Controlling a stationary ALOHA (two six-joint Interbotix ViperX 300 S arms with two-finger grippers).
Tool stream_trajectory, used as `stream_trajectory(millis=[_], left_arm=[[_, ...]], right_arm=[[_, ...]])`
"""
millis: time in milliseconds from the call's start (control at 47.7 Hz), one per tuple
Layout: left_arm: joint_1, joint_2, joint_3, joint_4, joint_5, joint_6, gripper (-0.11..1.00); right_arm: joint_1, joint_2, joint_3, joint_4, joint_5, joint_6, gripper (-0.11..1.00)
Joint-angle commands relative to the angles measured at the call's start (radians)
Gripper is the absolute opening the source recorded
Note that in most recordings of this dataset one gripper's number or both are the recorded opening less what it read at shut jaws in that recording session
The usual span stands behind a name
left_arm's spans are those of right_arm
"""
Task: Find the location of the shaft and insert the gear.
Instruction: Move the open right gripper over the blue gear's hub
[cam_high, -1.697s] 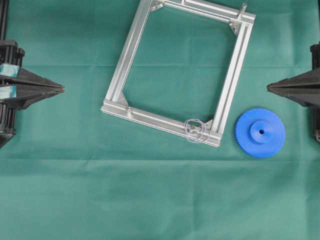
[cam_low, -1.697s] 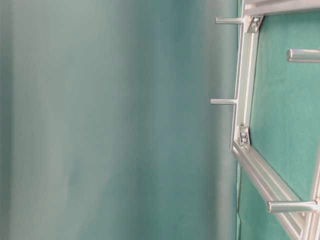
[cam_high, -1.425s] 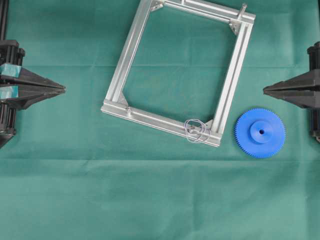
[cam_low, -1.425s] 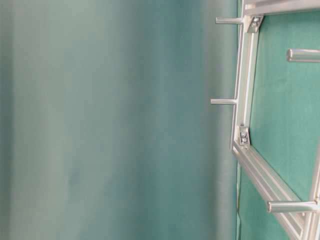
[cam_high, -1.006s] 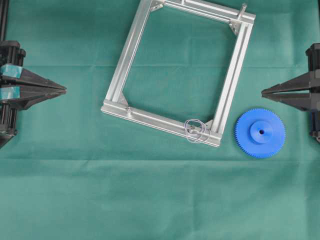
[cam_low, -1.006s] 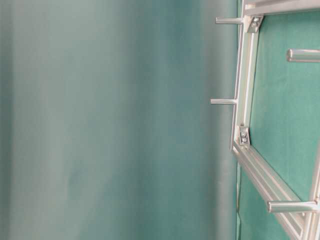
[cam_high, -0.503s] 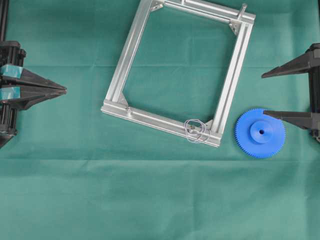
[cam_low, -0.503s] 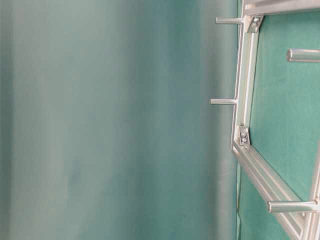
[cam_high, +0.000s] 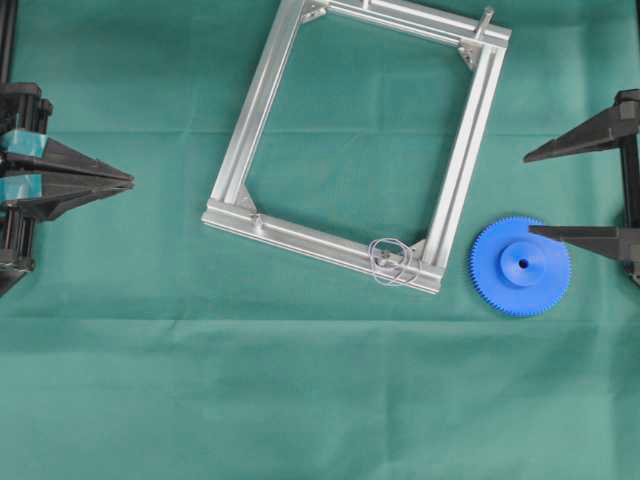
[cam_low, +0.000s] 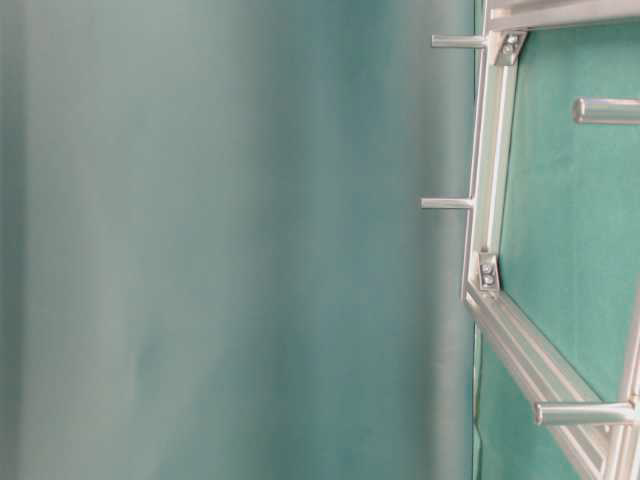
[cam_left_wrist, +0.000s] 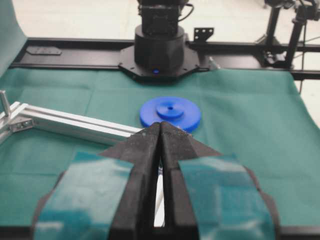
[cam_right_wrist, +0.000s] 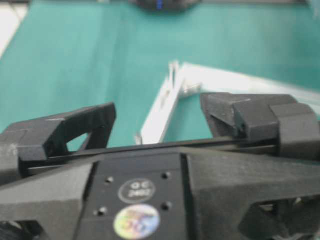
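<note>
Gear (cam_high: 520, 266): blue toothed wheel, flat on green cloth (cam_high: 300, 400), hub up, centre hole visible. Just right of aluminium frame (cam_high: 262, 100), near its near-right corner, apart from bar. Also visible in left wrist view (cam_left_wrist: 170, 113).
Shaft (cam_high: 383, 256): short silver pin on near bar of frame, close to near-right corner, ringed by clear wire loops (cam_high: 391, 260). Near gear, not touching.
Other peg (cam_high: 486, 20): bare pin at far-right corner, no loops. Not the target.
Right gripper (cam_high: 527, 193): jaws spread wide, empty. Near finger overlaps gear's right side from above; height over gear not readable.
Left gripper (cam_high: 125, 181): fingers pressed together, empty, well left of frame.
Stage: pick not yet made, judging by gear lying free.
Risk 1: gear wide and flat, so pinch across rim may slip on fine teeth or tip wheel; hub likely the safer hold.
Risk 2: small hole, thin pin, so slight misalignment lands gear on bar or bends pin.
Risk 3: wire loops at base could snag under gear and stop full seating.
Risk 4: wrong pin chosen at far corner.
</note>
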Motion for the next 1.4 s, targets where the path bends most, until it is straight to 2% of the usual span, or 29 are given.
stream_trajectory(millis=[0, 105, 356, 545, 964, 1215, 1383], left_arm=[[0.0, 0.009, -0.025, -0.002, -0.005, 0.0, 0.01], [0.0, 0.008, -0.025, -0.002, -0.005, 0.0, 0.01], [0.0, 0.003, -0.026, -0.003, -0.005, 0.0, 0.01], [0.0, 0.003, -0.026, -0.003, -0.003, 0.0, 0.01], [0.0, 0.005, -0.025, -0.002, 0.011, 0.003, 0.01], [0.002, 0.012, -0.023, -0.003, 0.012, 0.003, 0.01], [0.002, 0.012, -0.023, -0.002, 0.017, 0.003, 0.01]], right_arm=[[0.0, 0.008, -0.046, 0.008, 0.08, 0.003, 0.92], [-0.002, 0.008, -0.067, 0.009, 0.173, 0.029, 0.92], [0.0, 0.032, -0.112, 0.009, 0.445, 0.155, 0.92], [-0.002, 0.048, -0.117, 0.009, 0.574, 0.19, 0.92], [0.0, 0.071, -0.112, 0.009, 0.699, 0.192, 0.92], [0.012, 0.11, -0.1, 0.014, 0.689, 0.193, 0.92], [0.035, 0.172, -0.077, 0.028, 0.624, 0.195, 0.92]])
